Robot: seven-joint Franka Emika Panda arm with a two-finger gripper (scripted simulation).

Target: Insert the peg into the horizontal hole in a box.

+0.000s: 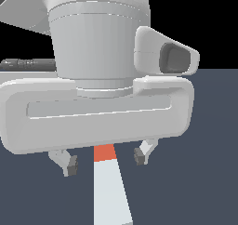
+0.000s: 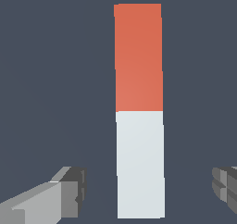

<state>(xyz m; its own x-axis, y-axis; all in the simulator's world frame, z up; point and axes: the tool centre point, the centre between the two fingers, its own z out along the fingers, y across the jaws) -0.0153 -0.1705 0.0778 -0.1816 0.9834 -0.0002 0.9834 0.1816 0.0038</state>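
Observation:
The peg (image 1: pixel 109 187) lies flat on the dark floor, pale grey-white with an orange-red end section (image 1: pixel 104 153) that runs under the hand. In the wrist view the whole peg (image 2: pixel 140 112) shows, half orange-red (image 2: pixel 138 56), half white. My gripper (image 1: pixel 105 161) hangs above the peg, open, one finger (image 1: pixel 69 164) on each side of it, wide apart and touching nothing. In the wrist view the gripper (image 2: pixel 150 193) straddles the white end, with the fingertips (image 2: pixel 74 190) well clear of it. The box and its hole are out of view.
The large white hand body (image 1: pixel 93 112) fills most of the exterior view and hides what lies behind it. Plain dark grey floor (image 2: pixel 51 79) surrounds the peg.

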